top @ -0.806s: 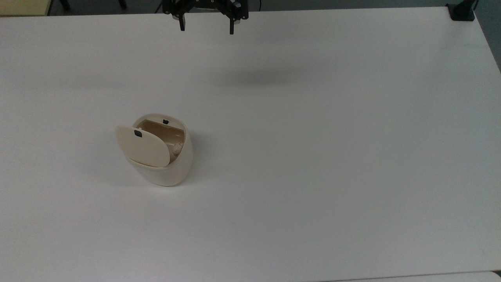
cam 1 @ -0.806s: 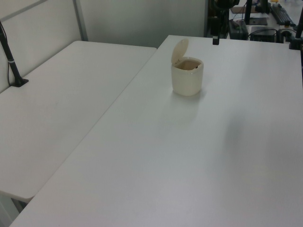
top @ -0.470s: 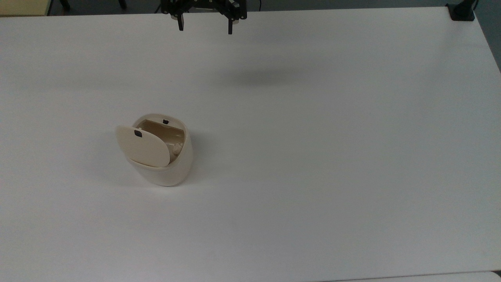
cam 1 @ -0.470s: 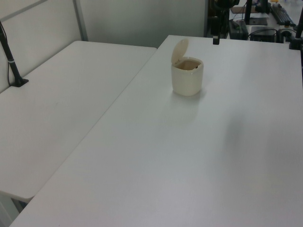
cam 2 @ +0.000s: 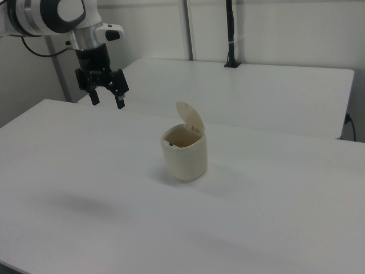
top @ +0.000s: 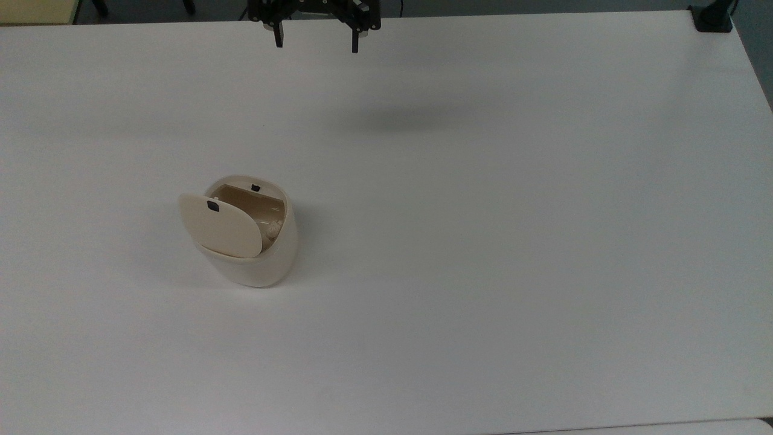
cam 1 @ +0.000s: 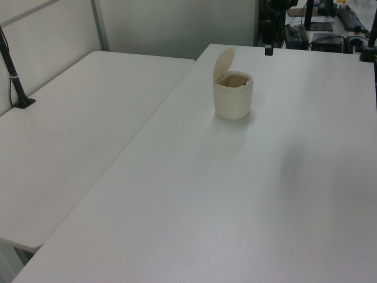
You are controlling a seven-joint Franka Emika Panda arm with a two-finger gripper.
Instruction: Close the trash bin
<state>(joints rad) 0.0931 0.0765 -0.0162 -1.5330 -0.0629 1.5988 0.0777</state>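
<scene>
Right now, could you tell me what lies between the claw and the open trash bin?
Nothing: in the top view, bare white table separates the claw from the trash bin.

Top view: high over the table (top: 483,241), looking steeply down, wide, gripper (top: 316,43) at 12 o'clock edge. Left view: raised, oblique, looks along the table w/ trash bin (cam 1: 233,94) mid-far. Right view: lower, nearer, from opposite side. All 3 share bin + surrounding tabletop.
</scene>
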